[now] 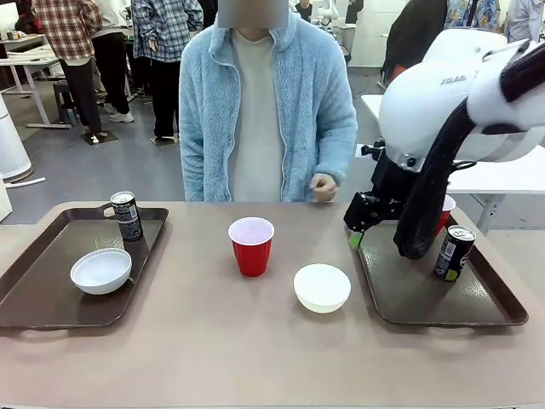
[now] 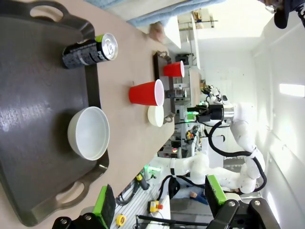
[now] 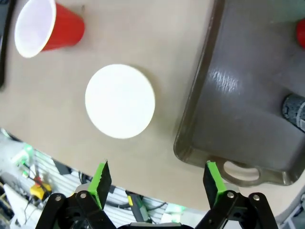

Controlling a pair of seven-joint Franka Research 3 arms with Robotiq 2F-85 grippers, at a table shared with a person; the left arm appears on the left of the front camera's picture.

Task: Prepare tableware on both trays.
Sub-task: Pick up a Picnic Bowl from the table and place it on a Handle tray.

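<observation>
Two claws on my screens, both spread as wide as they go, and neither has hold of anything. My right claw (image 3: 157, 177) hangs above the table. Just ahead of it, nearer the finger on my screen's left, a shallow round white bowl (image 3: 120, 101) sits on the bare tan tabletop (image 3: 157, 38), off any tray. Beyond that bowl, farther from the claw, a red plastic cup with a white inside (image 3: 45, 26) stands upright, also on the table. Ahead of the other finger I've got the handle end of a large dark brown rectangular plastic tray (image 3: 238, 109). On it, past the claw's arm, stand a small dark drink can with a silver top (image 1: 454, 252) and a second red cup (image 1: 446, 210), the cup partly hidden by the arm. Now my left claw (image 2: 159, 198): the matching brown tray (image 2: 33, 95) lies ahead of it. A second white bowl (image 2: 89, 132) sits on that tray close in front, and another dark can (image 2: 89, 51) stands farther along by the rim. The person's hand (image 1: 324, 187) is at the far table edge.
</observation>
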